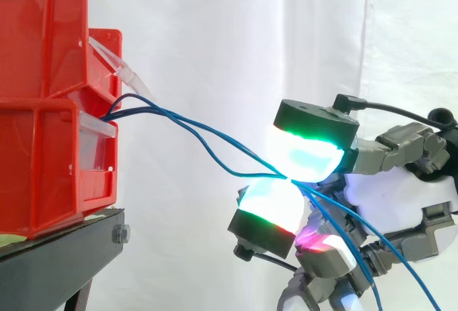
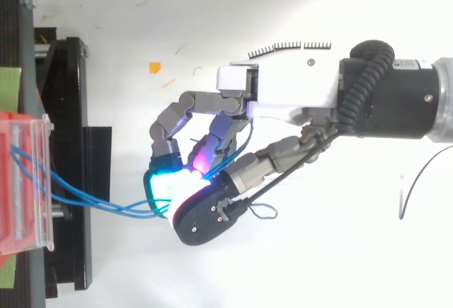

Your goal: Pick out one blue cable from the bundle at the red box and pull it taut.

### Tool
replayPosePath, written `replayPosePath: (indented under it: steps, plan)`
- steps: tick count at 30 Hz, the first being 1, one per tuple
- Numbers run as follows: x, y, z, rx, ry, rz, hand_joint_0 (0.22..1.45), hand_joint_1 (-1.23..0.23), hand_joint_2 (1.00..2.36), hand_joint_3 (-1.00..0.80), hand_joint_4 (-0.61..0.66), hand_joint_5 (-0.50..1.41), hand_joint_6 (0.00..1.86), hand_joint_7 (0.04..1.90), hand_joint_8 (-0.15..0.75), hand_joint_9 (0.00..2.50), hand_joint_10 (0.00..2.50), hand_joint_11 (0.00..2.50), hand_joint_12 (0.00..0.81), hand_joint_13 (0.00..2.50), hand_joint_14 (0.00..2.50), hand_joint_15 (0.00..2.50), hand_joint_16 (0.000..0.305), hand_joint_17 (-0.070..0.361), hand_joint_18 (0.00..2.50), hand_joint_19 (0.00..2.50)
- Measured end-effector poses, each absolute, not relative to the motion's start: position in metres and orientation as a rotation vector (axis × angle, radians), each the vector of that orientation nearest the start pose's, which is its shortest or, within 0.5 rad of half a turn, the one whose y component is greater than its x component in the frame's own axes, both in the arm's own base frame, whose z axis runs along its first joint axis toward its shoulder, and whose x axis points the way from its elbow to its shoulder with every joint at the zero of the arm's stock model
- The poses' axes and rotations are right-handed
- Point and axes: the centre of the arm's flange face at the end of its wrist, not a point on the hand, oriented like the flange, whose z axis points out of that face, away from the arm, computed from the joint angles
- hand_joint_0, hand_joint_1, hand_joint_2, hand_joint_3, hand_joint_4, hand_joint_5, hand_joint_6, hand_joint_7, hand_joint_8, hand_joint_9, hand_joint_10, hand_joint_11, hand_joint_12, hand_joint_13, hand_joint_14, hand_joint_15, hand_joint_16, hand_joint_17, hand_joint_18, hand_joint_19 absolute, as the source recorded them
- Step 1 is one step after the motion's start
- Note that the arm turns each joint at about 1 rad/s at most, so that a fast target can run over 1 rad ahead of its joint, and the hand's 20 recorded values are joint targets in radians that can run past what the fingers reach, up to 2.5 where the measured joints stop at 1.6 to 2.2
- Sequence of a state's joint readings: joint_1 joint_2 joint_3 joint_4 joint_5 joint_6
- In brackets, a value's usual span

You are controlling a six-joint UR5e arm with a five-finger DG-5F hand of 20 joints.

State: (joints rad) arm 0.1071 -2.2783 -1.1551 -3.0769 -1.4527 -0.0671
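Several blue cables [image 1: 215, 134] run out of the red box [image 1: 50, 161], which sits at the edge of the black stand [image 1: 57, 268]. They slope down to the robot hand [image 2: 283, 85], well off the stand. Its curled fingers pinch them between two glowing fingertips [image 1: 308, 157], and past the pinch the cables run on downward.

Hand [image 2: 283, 85] with white shell, grey fingers [image 2: 177, 110], black-capped glowing pads [image 1: 308, 157], black wrist [image 2: 396, 99].

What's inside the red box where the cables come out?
The blue cables run in behind its clear front panel; their ends are hidden inside the red box. The hand pinches them further out.
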Motion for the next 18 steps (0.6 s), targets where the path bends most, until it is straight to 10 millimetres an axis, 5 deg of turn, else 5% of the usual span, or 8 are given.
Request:
replayPosePath:
  steps: [18]
  plan:
    - [0.737, -0.0664, 0.2534, 1.304, 1.413, 1.023, 0.68, -0.88, 1.0, -0.5, -0.12, -0.11, 0.93, 1.11, 0.297, 1.23, 0.03, 0.95, 0.297, 0.9, 0.02, 0.41, 0.039, 0.089, 0.92, 0.69]
